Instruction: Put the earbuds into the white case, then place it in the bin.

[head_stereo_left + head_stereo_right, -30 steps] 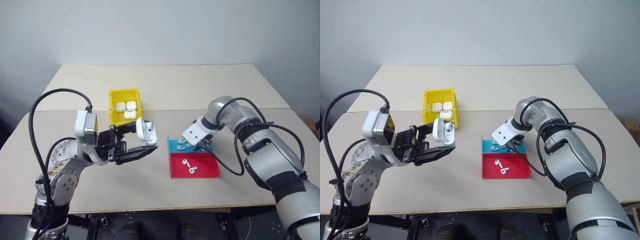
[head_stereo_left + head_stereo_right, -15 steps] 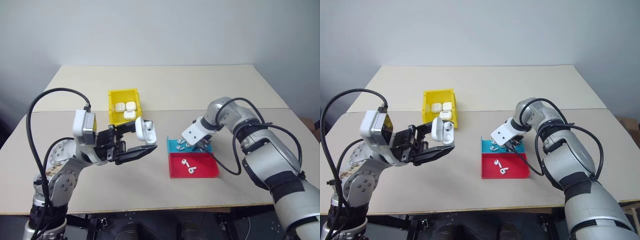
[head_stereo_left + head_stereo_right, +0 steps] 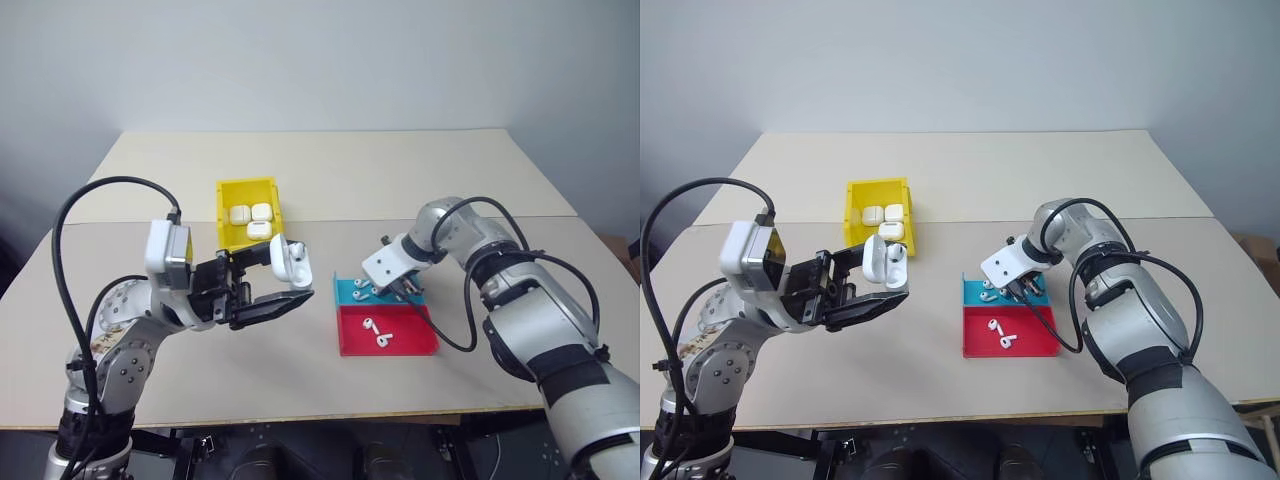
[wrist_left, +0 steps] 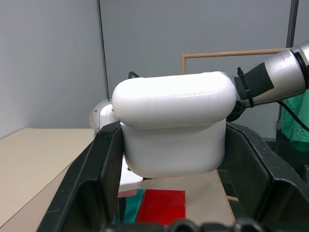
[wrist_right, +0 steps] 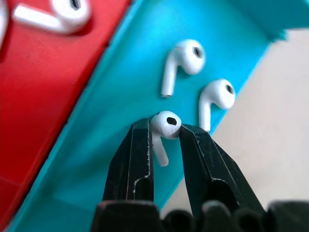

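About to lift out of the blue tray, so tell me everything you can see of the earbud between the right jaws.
The earbud is tiny, glossy white plastic, with a rounded head bearing a dark oval port and a short stem. The right gripper has its jaws closed on the head from both sides, the stem hanging between them. It sits over the blue tray, beside two loose earbuds; whether it touches the floor is unclear.

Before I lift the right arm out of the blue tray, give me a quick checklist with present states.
1. Right pincer closed around one earbud: ok.
2. Two other earbuds in the blue tray lie apart from the fingers: ok.
3. Left pincer holds the white case firmly: ok.
4. Case lid open to receive the earbud: ok, seen from the head view.
5. One slot in the case free: cannot tell.
6. Yellow bin has room: ok.
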